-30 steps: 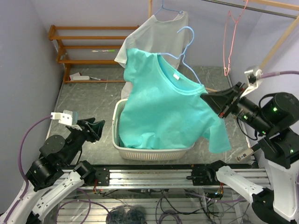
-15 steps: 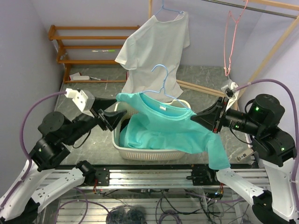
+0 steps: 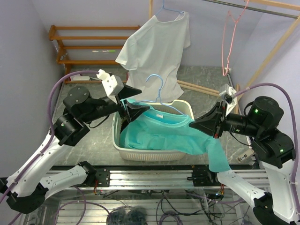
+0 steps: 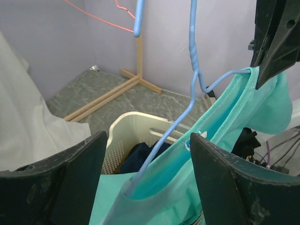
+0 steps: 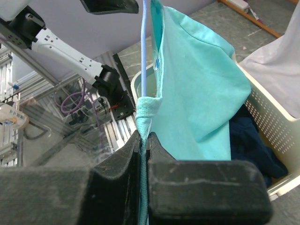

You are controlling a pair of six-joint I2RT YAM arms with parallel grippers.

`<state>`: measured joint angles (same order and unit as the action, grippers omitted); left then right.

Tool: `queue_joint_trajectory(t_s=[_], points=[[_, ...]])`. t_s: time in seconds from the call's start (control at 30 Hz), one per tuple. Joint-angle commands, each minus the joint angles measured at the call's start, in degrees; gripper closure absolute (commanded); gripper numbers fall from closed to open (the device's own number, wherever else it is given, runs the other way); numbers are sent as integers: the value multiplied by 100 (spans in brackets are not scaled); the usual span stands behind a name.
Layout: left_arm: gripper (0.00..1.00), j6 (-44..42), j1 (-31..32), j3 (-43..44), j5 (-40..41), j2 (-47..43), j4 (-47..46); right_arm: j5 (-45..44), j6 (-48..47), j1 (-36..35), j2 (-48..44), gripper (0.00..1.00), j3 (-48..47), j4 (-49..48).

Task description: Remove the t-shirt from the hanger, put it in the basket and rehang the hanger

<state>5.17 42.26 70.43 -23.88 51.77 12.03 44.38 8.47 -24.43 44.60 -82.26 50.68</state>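
A teal t-shirt (image 3: 164, 133) hangs on a light-blue wire hanger (image 3: 157, 89) and droops into a white laundry basket (image 3: 140, 152). My right gripper (image 3: 193, 124) is shut on the shirt's shoulder fabric at the hanger's right end; in the right wrist view the jaws (image 5: 144, 145) pinch the teal cloth (image 5: 197, 89) below the hanger wire (image 5: 144, 56). My left gripper (image 3: 136, 100) is open at the shirt's left shoulder. In the left wrist view its fingers (image 4: 61, 187) straddle the hanger (image 4: 187, 108) and the collar (image 4: 225, 122) without touching them.
A white t-shirt (image 3: 157, 51) hangs on another blue hanger from the rack at the back. A pink hanger (image 3: 228, 42) hangs at the back right. A wooden shelf (image 3: 84, 47) stands at the back left. Dark clothing (image 4: 138, 157) lies in the basket.
My left arm has swung up and to the right, reaching the shirt's left shoulder. The right gripper has lowered the shirt and hanger toward the basket.
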Motion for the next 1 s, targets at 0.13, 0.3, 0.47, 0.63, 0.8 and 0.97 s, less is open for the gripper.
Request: queue_joint_trajectory(t_s=[0.13, 0.3, 0.47, 0.63, 0.8, 0.97], points=[[23, -172, 30, 257, -976, 230, -429, 472, -47, 17, 7, 100, 124, -390], [78, -172, 24, 359, -1071, 377, -282, 455, -21, 13, 119, 100, 136, -421], [93, -279, 34, 263, -907, 199, -230, 12, -34, 16, 150, 100, 149, -407], [93, -352, 33, 173, -396, -126, -218, -830, 77, 12, 172, 72, 204, -386], [93, -536, 28, 238, 92, -470, 46, -2149, 181, 17, 16, 36, 100, -339], [93, -600, 27, 299, 273, -777, 253, -2641, 130, 17, -230, 31, 138, -411]])
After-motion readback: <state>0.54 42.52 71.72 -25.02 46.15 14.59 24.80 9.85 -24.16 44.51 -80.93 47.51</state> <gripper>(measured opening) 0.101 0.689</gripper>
